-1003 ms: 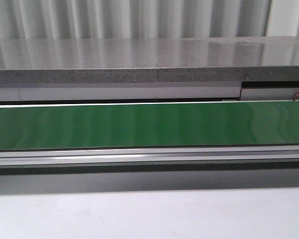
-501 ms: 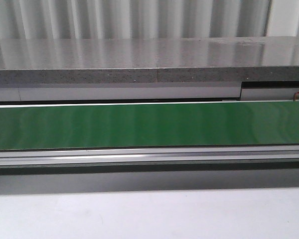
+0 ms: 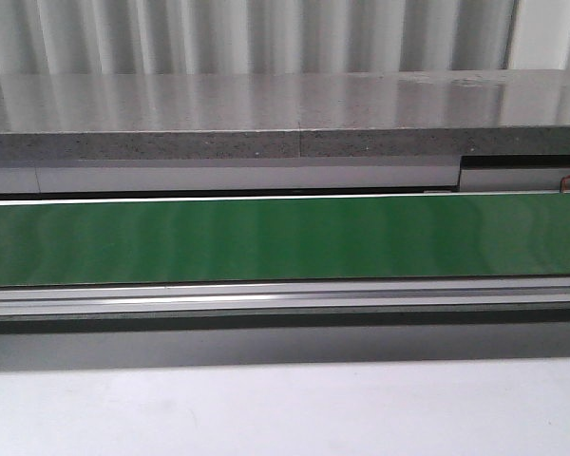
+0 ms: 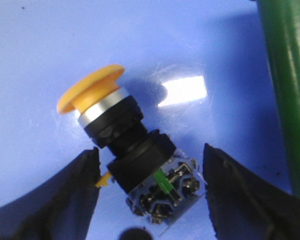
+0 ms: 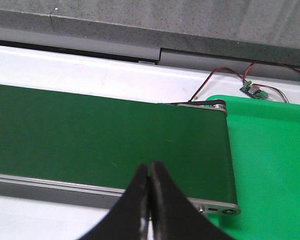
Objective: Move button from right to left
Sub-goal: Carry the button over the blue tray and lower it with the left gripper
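The button (image 4: 121,131) lies on its side on a blue surface (image 4: 35,50) in the left wrist view, its yellow-orange cap pointing away from the fingers. Its black collar and clear-and-green contact block sit between the two black fingers of my left gripper (image 4: 150,150). That gripper is open, with a gap of blue showing on the right side of the block; the left fingertip (image 4: 90,165) is close to a small yellow tab. My right gripper (image 5: 150,166) is shut and empty, hovering over the near edge of the green belt (image 5: 90,140). The front view shows no button and no gripper.
A long green conveyor belt (image 3: 285,237) with a metal side rail (image 3: 285,294) runs across the front view, behind a white table top (image 3: 285,408). A green tray (image 5: 270,165) adjoins the belt's right end, with a small wired circuit board (image 5: 255,91) behind it. A green edge (image 4: 285,75) borders the blue surface.
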Robot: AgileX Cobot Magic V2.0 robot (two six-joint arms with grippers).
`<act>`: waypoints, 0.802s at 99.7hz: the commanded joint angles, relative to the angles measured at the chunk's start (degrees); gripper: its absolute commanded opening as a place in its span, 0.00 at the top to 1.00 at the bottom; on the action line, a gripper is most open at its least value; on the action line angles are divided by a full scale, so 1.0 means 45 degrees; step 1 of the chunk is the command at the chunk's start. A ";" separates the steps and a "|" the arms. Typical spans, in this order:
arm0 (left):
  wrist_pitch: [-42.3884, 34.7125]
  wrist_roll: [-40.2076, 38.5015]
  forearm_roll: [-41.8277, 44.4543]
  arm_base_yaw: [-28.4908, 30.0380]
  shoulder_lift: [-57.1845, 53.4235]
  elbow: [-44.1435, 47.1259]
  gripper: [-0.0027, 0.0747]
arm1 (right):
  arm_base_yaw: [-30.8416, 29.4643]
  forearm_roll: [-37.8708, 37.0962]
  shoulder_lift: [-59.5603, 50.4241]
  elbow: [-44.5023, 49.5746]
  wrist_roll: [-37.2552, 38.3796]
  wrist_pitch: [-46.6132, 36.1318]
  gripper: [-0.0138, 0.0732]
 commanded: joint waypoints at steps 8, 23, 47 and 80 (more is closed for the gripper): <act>-0.0326 0.0046 -0.0301 0.0056 -0.0552 -0.0351 0.39 | -0.0014 0.0326 0.0038 -0.0357 -0.0102 -0.0822 0.92; -0.0381 0.0046 -0.0217 0.0056 -0.0552 -0.0351 0.39 | -0.0014 0.0326 0.0038 -0.0357 -0.0102 -0.0822 0.92; -0.0659 0.0046 -0.0268 0.0056 -0.0937 -0.0376 0.39 | -0.0014 0.0326 0.0038 -0.0357 -0.0102 -0.0822 0.92; -0.1040 0.0207 -0.2308 -0.0117 -0.3716 -0.0376 0.39 | -0.0014 0.0326 0.0038 -0.0357 -0.0102 -0.0822 0.92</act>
